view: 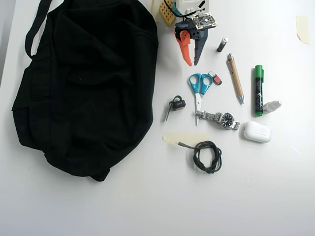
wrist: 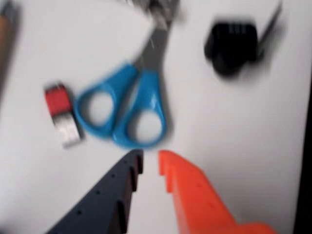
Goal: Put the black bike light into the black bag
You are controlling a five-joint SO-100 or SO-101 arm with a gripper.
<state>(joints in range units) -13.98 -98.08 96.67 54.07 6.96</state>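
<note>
Overhead view: my tool (view: 190, 63) hangs at the top of the counter (view: 275, 196), one finger orange, one dark, tips a little apart with nothing between them. Just below it lie blue scissors (view: 199, 84), with a small red stick (view: 214, 77) touching or nearly touching their right handle. Right of those I see a small black cylinder (view: 222, 44), a tan pen (view: 235, 78), a green marker (view: 258, 90), a little white bottle (view: 271, 105) and a white case (view: 257, 132). A watch (view: 220, 118) lies at the scissor tip, and a coiled cable (view: 207, 156) sits lower, beside a strip of tape (view: 184, 138).

The light (view: 178, 103) is a tiny black block, strap trailing to its lower left, lying left of the scissor blades and near the bag's right edge. The bag (view: 83, 83) fills the left side, soft, black and crumpled, strap looping at top left.

Wrist view is blurred: scissors (wrist: 124, 107) sit dead ahead of my fingers (wrist: 195, 190), the light (wrist: 230, 45) upper right. I can't read any writing.
</note>
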